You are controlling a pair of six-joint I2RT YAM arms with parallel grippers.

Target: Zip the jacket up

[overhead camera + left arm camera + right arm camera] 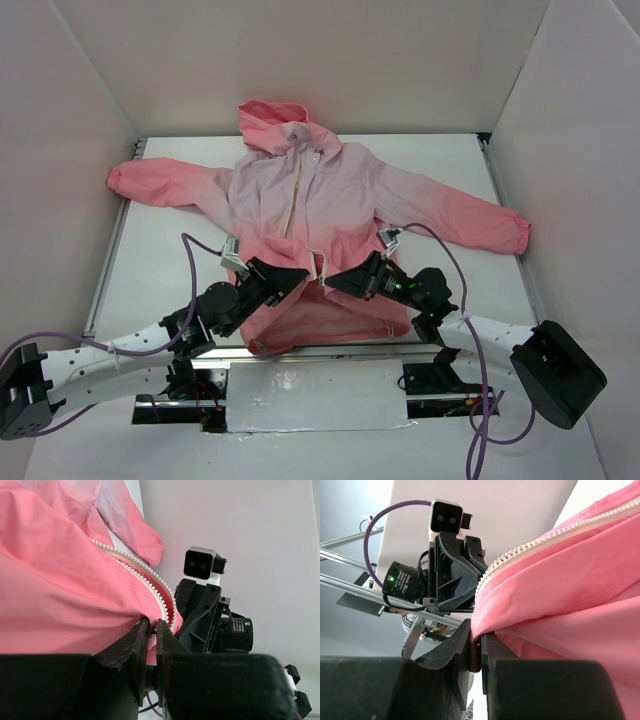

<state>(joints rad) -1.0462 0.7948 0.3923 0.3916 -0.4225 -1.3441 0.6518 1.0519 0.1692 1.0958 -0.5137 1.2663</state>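
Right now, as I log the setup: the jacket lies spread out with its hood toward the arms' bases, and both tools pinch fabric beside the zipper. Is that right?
No: the top external view shows the hood of the jacket pointing away from the arms' bases, hem nearest them. The rest stands: it lies spread out, and the left tool and right tool pinch fabric beside the zipper.
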